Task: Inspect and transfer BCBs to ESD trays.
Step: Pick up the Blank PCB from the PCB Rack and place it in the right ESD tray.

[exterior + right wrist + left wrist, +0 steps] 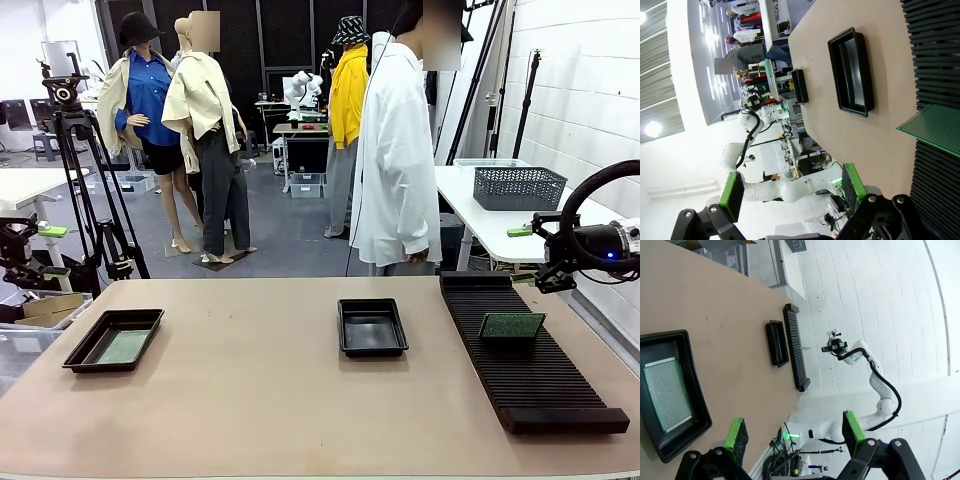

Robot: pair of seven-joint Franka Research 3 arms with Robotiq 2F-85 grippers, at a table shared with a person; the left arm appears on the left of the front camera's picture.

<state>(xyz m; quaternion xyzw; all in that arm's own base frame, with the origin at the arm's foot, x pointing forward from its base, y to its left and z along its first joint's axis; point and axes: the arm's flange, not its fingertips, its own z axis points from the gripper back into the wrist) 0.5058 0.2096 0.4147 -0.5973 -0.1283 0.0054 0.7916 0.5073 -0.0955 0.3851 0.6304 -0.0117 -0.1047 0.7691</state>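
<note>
Two black ESD trays lie on the tan table. The left tray [82, 346] [694, 382] holds a flat green BCB [122, 347] [667, 394]. The middle tray [372, 352] [869, 82] holds nothing. Another BCB [511, 325] [935, 129] stands on edge in the black slotted rack [530, 375] [935, 55]. My left gripper [54, 251] [795, 432] hangs open off the table's left edge, above and beside the left tray. Near the rack's far end, above the table's right edge, my right gripper [524, 256] [790, 190] is open. Neither holds anything.
A person in a white coat [396, 150] stands at the far side, hands hanging by the body. A grey mesh basket [518, 187] sits on a white side table at the back right. A camera tripod [75, 170] stands at the far left.
</note>
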